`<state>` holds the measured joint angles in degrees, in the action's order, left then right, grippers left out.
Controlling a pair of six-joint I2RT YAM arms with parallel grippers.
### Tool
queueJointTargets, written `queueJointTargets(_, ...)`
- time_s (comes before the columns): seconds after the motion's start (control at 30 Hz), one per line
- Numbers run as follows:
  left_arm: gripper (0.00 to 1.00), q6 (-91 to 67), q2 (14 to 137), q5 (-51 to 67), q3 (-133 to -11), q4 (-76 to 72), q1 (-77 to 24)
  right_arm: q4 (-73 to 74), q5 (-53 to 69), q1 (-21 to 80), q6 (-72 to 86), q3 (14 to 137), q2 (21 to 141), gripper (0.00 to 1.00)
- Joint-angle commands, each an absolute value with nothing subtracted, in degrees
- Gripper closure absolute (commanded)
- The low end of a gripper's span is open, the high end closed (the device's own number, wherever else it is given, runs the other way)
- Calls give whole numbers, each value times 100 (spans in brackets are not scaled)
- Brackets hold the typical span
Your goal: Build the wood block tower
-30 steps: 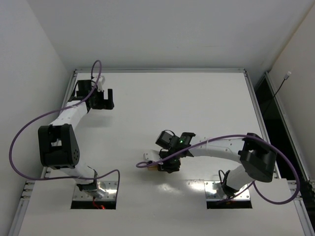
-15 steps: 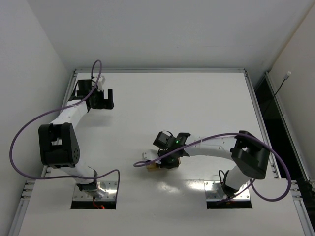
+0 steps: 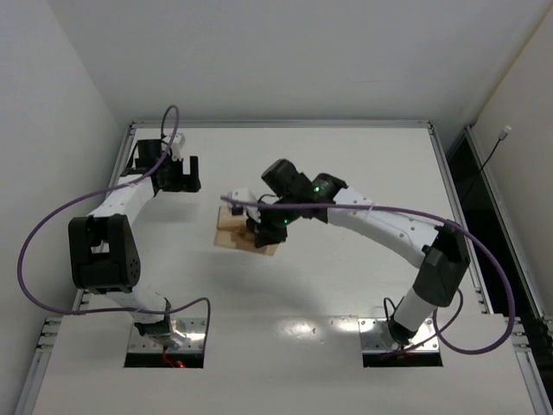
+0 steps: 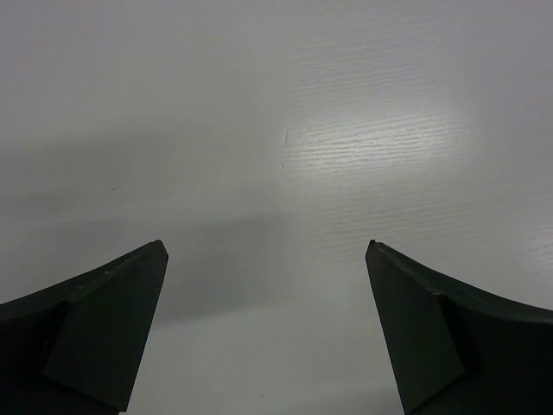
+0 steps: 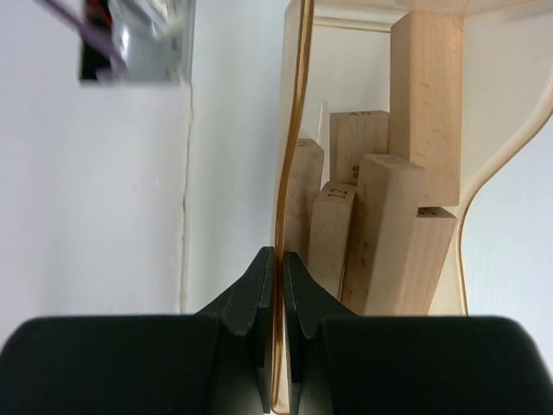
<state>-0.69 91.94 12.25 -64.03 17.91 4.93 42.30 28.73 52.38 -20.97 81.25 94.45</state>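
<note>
My right gripper (image 5: 278, 255) is shut on the thin wall of a pale tan tray (image 5: 294, 130). Several tan wood blocks (image 5: 393, 233) lie piled inside the tray, leaning on each other. From above, the tray (image 3: 230, 232) hangs over the middle-left of the table under the right gripper (image 3: 259, 226), with its arm stretched far out. The left gripper (image 3: 177, 177) sits at the far left back, and in its own view this gripper (image 4: 266, 246) is open with only bare table between its fingers. The tower is out of view.
White walls close the table at the back and left. Metal rails (image 3: 121, 164) run along its edges, and a dark gap (image 3: 471, 181) lies to the right. Purple cables (image 3: 34, 233) loop from both arms. A metal base plate (image 5: 138, 39) shows in the right wrist view.
The right gripper closed on the tray's wall near the table's front. The arm then swung it, with the blocks inside, up and back to the left. The left arm has not moved.
</note>
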Motion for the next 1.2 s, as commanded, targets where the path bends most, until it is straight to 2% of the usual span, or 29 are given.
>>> queueJointTargets(0.0,0,-97,9132,1301,-6705,1819,492,4386,4478,4835,-1583,8736,9965,100)
queueJointTargets(0.13,0,-44,9185,1248,-6768,1890,492,4281,5430,4474,-1073,8658,10468,100)
queueJointTargets(0.3,0,-44,9185,1195,-6768,1942,545,3026,6089,3948,-168,8034,10660,100)
queueJointTargets(0.47,0,-44,9237,1195,-6820,1942,598,2226,6625,3499,535,7919,11109,100)
queueJointTargets(0.67,0,-44,9343,1248,-6995,2057,650,1389,7856,3313,1783,7796,11882,100)
queueJointTargets(0.9,0,61,9457,1414,-7049,2057,703,1810,8823,3033,1636,7910,12611,100)
queueJointTargets(1.0,0,62,9457,1652,-6996,2109,756,3359,9097,2770,453,8594,13128,100)
queueJointTargets(1.17,0,62,9571,1705,-6996,2109,756,3349,9149,2251,571,8745,13324,100)
